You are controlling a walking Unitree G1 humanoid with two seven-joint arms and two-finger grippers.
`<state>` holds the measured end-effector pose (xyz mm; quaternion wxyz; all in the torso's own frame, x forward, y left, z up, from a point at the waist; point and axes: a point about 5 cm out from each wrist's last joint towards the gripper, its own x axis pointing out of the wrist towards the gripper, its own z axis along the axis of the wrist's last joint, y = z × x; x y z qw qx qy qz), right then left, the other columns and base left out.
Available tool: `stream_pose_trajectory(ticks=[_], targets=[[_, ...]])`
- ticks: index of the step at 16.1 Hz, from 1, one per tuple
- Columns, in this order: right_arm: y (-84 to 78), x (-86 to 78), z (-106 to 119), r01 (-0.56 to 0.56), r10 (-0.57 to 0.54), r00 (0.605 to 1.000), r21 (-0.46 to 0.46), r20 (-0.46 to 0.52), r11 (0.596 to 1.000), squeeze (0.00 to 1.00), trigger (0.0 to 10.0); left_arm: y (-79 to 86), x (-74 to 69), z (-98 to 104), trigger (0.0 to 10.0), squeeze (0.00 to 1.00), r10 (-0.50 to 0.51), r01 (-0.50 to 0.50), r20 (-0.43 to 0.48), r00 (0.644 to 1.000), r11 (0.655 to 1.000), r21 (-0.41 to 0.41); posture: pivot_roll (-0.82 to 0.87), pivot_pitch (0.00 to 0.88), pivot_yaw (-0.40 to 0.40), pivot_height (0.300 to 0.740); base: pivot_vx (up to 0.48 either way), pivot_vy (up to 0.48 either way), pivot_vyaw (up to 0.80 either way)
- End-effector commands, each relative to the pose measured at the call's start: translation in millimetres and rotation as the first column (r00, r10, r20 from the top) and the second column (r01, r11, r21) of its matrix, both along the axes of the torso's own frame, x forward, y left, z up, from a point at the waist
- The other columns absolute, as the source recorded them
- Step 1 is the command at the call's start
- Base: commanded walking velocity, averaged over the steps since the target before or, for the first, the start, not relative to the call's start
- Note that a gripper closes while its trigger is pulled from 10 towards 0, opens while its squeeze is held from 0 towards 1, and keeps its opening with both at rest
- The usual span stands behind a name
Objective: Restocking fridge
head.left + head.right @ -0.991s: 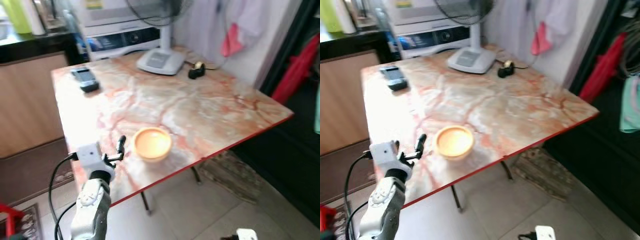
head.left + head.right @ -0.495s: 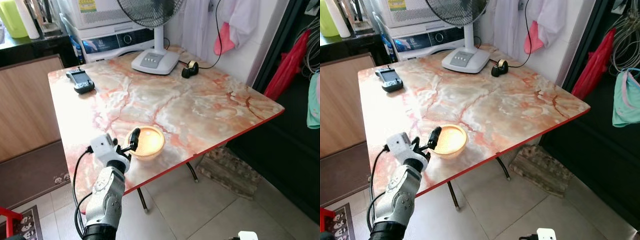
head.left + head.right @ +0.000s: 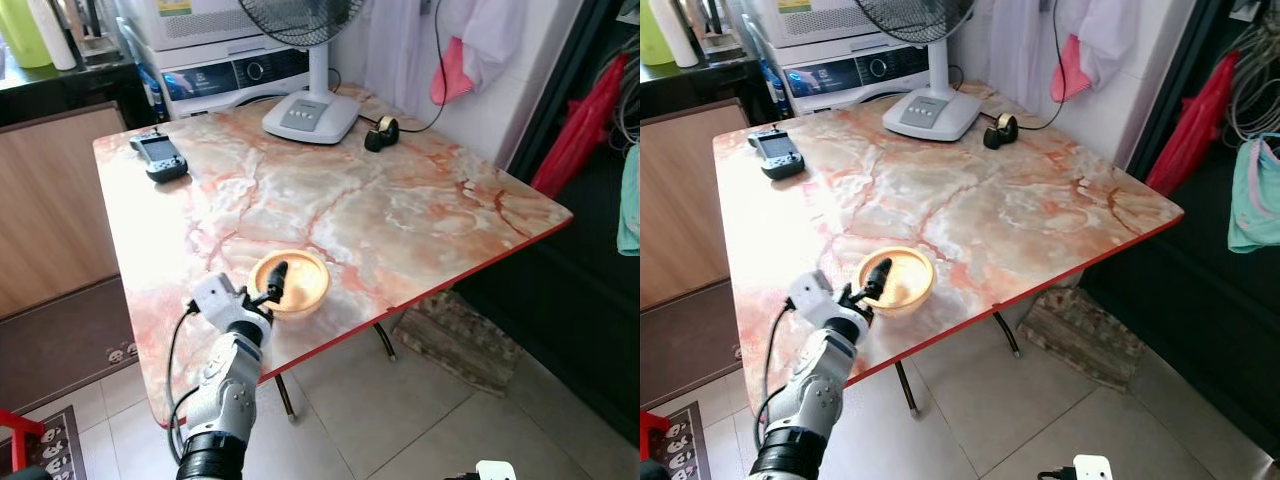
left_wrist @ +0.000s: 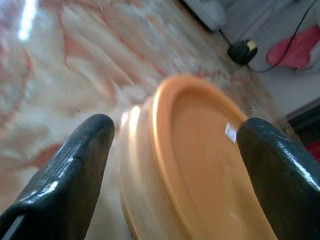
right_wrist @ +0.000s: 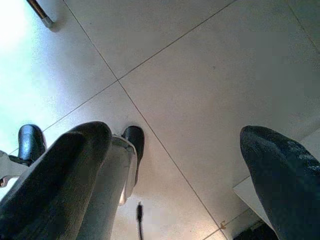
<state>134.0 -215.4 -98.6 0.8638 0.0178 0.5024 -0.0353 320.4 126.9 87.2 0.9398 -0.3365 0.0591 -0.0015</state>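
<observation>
Moving right and down since before, left gripper (image 4: pixel 170 150) now straddles the container (image 3: pixel 289 282), fingers spread; likely light, stiff, smooth plastic—pinch its sides.

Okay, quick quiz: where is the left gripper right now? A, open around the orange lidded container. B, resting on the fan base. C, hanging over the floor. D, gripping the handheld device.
A: the left gripper has its jaws spread to either side of the orange container near the table's front edge.
</observation>
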Motion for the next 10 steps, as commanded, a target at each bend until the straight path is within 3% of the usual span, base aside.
stream_pose_trajectory(ticks=[1,6,7,8,10], targets=[[-0.6,-1.4,0,-0.001,0.001,1.0,-0.003,-0.002,1.0,0.0,10.0,-6.8,2.8,-2,10.0,0.0,-0.04,0.04,-0.007,0.999,0.999,-0.009,0.02,0.0,-0.009,0.74,0.0,0.0,0.0],[0.2,-1.4,0,-0.01,0.01,1.0,-0.004,-0.004,1.0,0.0,10.0,-16.1,5.9,-6,10.0,0.0,-0.075,0.075,-0.012,0.997,0.996,-0.048,0.02,0.0,-0.01,0.74,0.0,0.0,0.0],[0.2,-1.2,0,-0.012,0.012,1.0,-0.006,-0.005,1.0,0.0,10.0,-18.2,7.2,-7,3.5,0.0,-0.081,0.08,-0.009,0.997,0.995,-0.053,0.02,0.0,-0.011,0.74,0.0,0.0,0.0],[0.2,-0.9,0,-0.014,0.014,1.0,-0.007,-0.005,1.0,0.0,10.0,-19.3,7.8,-7,0.0,0.0,-0.083,0.083,-0.009,0.996,0.995,-0.053,0.02,0.0,-0.012,0.74,0.0,0.0,0.0],[0.0,-0.4,0,-0.014,0.014,1.0,-0.007,-0.004,1.0,0.0,10.0,-19.6,8.8,-7,0.0,0.0,-0.075,0.074,-0.012,0.997,0.996,-0.057,0.02,0.0,-0.015,0.74,0.0,0.0,0.0]])
